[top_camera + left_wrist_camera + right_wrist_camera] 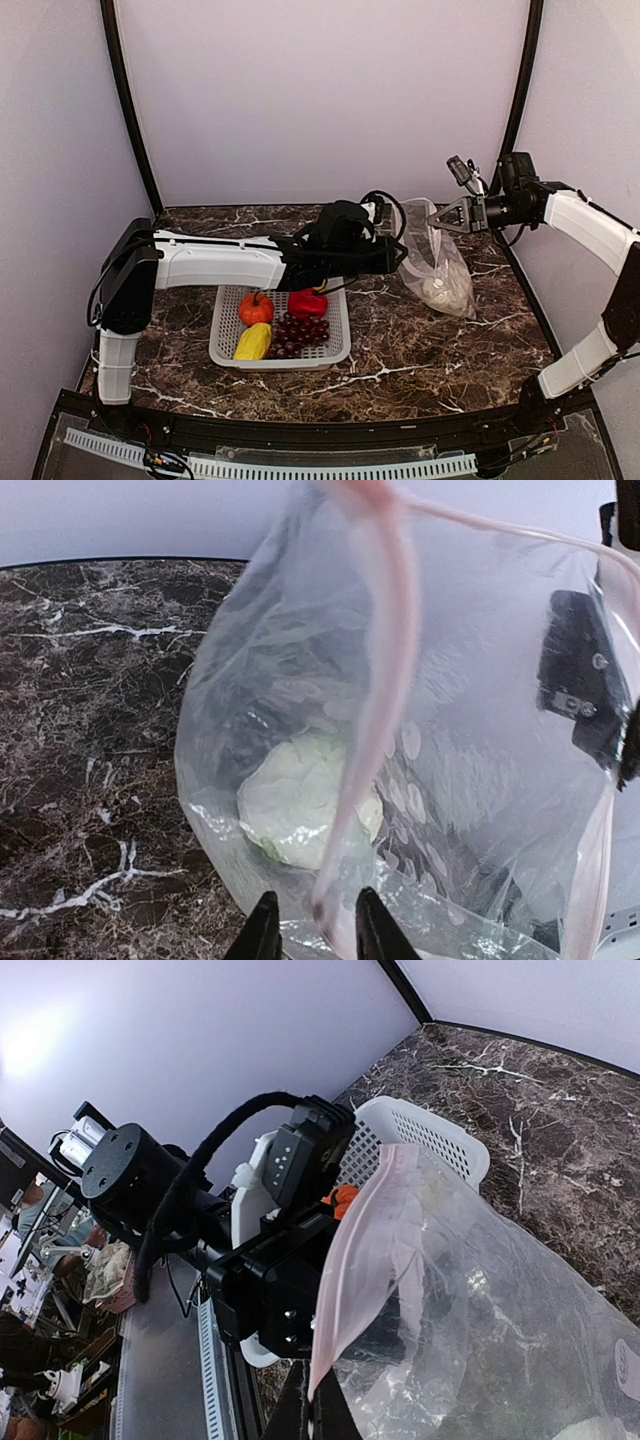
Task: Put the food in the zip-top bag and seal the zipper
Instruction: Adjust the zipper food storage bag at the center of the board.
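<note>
Top external view: two arms are reaching toward one zip-top bag (445, 262), which is hanging upright over the right rear of the marbled tabletop (400, 350), its bottom resting there. The right hand (438, 216) is gripping the bag's top edge from the right. The left hand (392, 252) is meeting the bag's left side. One cauliflower (438, 291) is sitting low inside the bag. One white basket (225, 335) is lying near the middle, well apart from the bag, and it is holding five pieces that I can count: one orange pumpkin (256, 308), one red pepper (307, 302), one dark grape bunch (298, 336) and two yellow pieces (253, 343).

Left wrist view: the cauliflower is showing through the clear plastic at the bag's bottom. The pink zipper (390, 660) is running down the middle of the picture, and its lower end is hanging between the left hand's two fingers (265, 930), which are standing a little spread, not pressed on it.

Right wrist view: the right hand's fingers are lying pressed together at the bottom edge, pinching the zipper strip, and the bag's mouth is gaping beside the left arm's black wrist. A corner of the basket is showing behind, with one orange piece in it.
</note>
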Controlling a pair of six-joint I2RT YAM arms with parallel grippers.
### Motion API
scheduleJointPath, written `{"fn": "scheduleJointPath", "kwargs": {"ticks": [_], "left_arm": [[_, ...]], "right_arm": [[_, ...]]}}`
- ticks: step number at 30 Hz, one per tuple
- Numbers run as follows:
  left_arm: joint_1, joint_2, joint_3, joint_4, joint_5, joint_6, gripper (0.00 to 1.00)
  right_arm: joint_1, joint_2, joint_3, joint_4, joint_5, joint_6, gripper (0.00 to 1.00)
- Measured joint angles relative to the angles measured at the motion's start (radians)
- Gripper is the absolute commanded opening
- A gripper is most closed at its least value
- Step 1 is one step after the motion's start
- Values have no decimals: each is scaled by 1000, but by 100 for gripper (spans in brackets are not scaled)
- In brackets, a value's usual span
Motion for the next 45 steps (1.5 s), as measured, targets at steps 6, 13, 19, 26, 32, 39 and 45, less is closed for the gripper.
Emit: {"fn": "scheduleJointPath", "kwargs": {"ticks": [6,13,19,26,32,39,45], "left_arm": [[14,42,25,5,27,-24,18],[22,54,52,12,79,-41,1],[23,66,164,-74,136,-25,1],[34,0,265,-272,79,60,1],[52,-77,276,-309,37,88,1],[91,-62,280,-275,46,102,1],[131,14,334,-205,112,125,6]], "right_arm": [[6,-3,0,-5,24,-9,0],[6,-3,0,-6,35,-16,0],[-3,5,48,-64,132,-34,0],[-124,37,332,-129,377,-48,0],[-123,40,394,-165,448,-51,0],[-117,117,448,-219,548,-84,0],[-117,154,533,-216,567,-74,0]]}}
